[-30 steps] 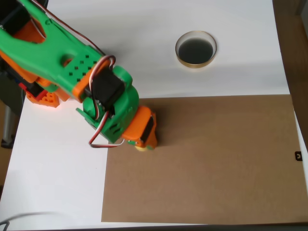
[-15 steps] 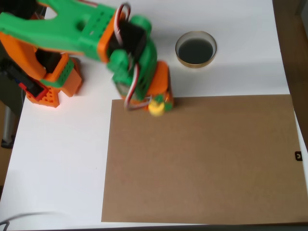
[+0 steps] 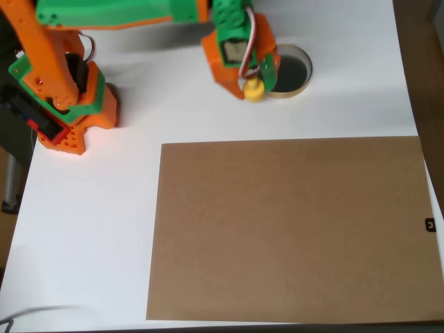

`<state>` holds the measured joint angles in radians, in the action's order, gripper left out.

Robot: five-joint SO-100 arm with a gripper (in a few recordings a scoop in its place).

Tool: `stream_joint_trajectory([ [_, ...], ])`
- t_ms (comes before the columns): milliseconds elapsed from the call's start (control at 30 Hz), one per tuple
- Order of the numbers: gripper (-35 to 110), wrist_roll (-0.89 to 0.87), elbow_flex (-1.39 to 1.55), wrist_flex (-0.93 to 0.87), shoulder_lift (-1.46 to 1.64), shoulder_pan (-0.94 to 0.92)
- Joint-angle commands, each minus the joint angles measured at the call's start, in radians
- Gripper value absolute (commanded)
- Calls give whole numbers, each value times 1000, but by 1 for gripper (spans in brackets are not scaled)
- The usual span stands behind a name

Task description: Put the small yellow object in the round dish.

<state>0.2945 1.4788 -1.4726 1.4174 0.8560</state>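
Note:
In the overhead view the green and orange arm reaches across the top of the picture. Its gripper (image 3: 255, 82) is shut on the small yellow object (image 3: 254, 89), which hangs at the fingertips. The round dish (image 3: 286, 71), tan-rimmed with a dark inside, lies on the white table just right of the gripper. The gripper's body covers the dish's left edge, and the yellow piece sits at the dish's lower left rim.
A large brown cardboard sheet (image 3: 291, 229) covers the lower right of the white table (image 3: 83, 229). The arm's orange base (image 3: 66, 104) stands at the left edge. A dark strip runs along the table's right side.
The arm has swung up and to the right, carrying the yellow object from the cardboard's upper left corner to the dish's left rim.

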Motion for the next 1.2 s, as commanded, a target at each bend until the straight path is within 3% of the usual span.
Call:
stream_joint_trajectory([
  [0,-1,-2,-95,0,-9,71],
  [633,-1,-54,-509,-60,-310,179],
  [1167,-1,-101,-472,-20,-370,170],
])
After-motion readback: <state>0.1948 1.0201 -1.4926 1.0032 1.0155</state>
